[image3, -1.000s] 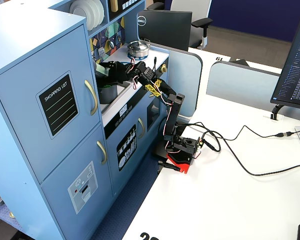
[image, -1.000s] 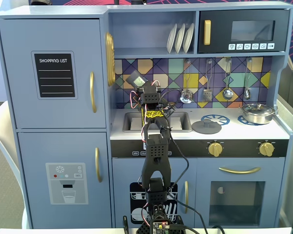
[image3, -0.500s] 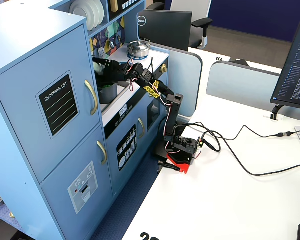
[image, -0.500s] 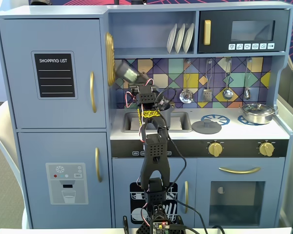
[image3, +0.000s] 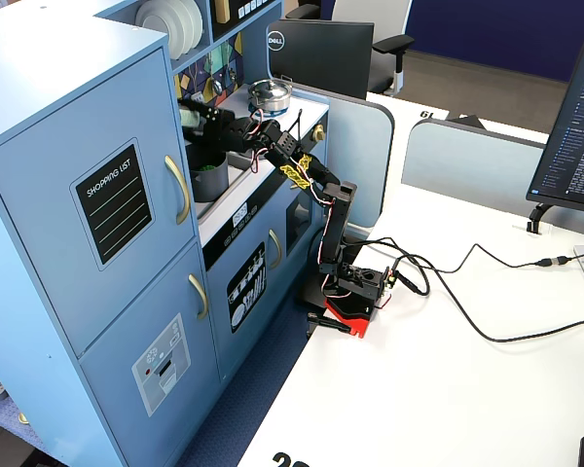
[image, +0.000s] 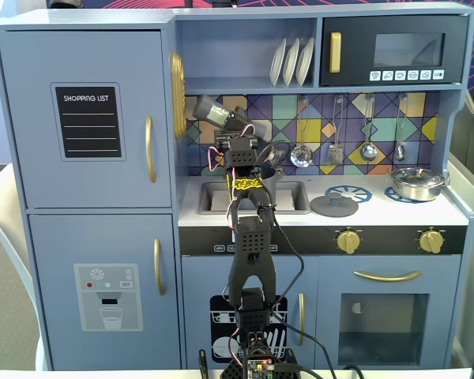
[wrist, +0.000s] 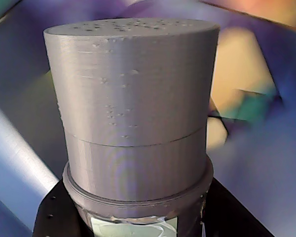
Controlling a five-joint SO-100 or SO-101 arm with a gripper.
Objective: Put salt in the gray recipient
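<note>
Blue toy kitchen (image: 87, 197) here, and upper-middle of a fixed view our gripper (image: 221, 117) is clenched around the gray ribbed plastic salt shaker (wrist: 130, 98), probably light, rigid, slippery, best held low.

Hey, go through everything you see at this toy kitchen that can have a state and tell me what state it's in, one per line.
Grey cylindrical salt shaker: held in the pincer, lifted and tilted above the sink.
Grey lid: off, lying flat on the counter.
Silver metal pot: upright on the right burner, covered.
Blue fridge doors: closed.
Black microwave door: closed.
White plates: standing on edge on the shelf.
Oven door: closed.
</note>
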